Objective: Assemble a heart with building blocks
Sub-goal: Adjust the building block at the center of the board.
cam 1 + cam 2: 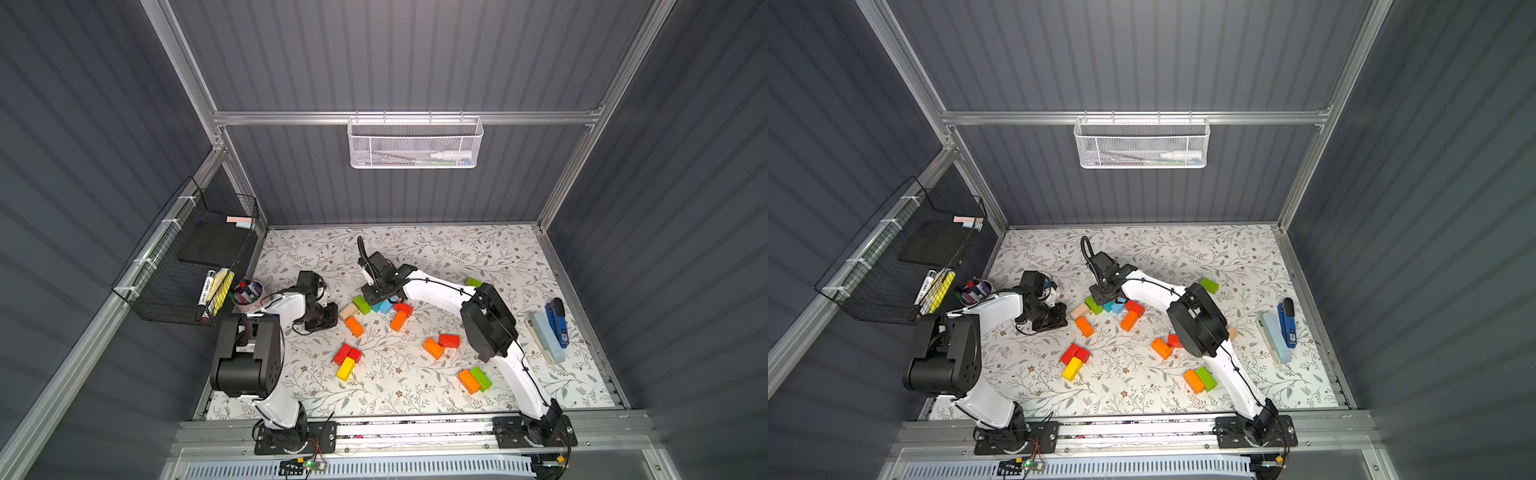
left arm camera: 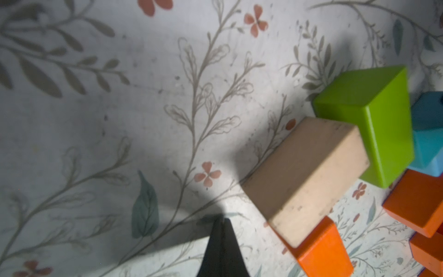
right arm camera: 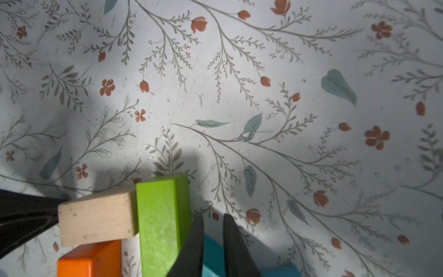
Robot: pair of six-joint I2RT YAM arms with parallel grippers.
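Building blocks lie scattered over the flowered mat [image 1: 415,249]. A tan block [image 1: 348,311], a green block [image 1: 361,304], a teal block [image 1: 376,307] and a light blue block [image 1: 385,306] form a row. My right gripper [image 3: 213,219] stands over this row, its fingers closed to a narrow gap on the teal block [image 3: 212,249], beside the green block [image 3: 163,223]. My left gripper [image 2: 221,219] is shut and holds nothing, its tip close to the tan block [image 2: 304,177]. An orange block [image 1: 354,326] lies just in front of the tan one.
More blocks lie nearer the front: a red pair [image 1: 347,353] with a yellow one [image 1: 345,368], orange and red [image 1: 433,348], orange and green [image 1: 468,381]. A marker cup [image 1: 248,295] stands at the left, and a blue stapler [image 1: 557,322] with a pale case [image 1: 548,338] at the right.
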